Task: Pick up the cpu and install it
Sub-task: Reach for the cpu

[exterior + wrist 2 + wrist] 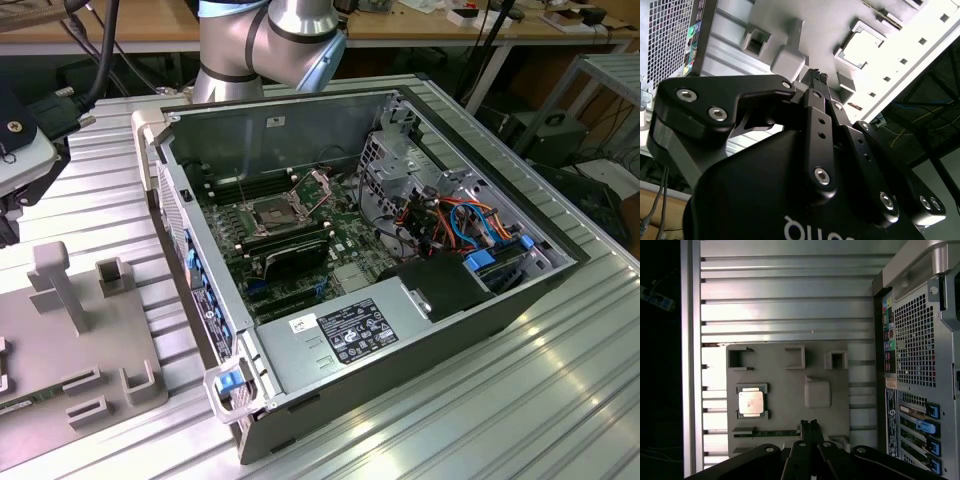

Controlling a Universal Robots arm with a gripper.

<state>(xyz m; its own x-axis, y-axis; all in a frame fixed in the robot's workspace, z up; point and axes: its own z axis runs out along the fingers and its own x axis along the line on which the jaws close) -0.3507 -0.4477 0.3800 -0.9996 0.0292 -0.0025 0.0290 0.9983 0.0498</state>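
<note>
- The black metal hand point(809, 424) hangs over the pale grey moulded plastic tray point(785, 377), its slim fingers pressed together and holding nothing.
- The small flat square silvery-tan metal cpu point(751, 401) lies in a bracketed nest near the hand, towards the tray's edge farthest from the perforated steel computer case point(915, 340). Being square, it has no long axis.
- The ribbed aluminium surface point(785, 290) carries tray and case.

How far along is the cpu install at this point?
Nothing looks done: the cpu sits in its cradle on the grey fixture plate, apart from the claw, which hangs shut and empty over that plate. In the exterior view the socket in the open case looks empty. Both pick-up and install are left.
</note>
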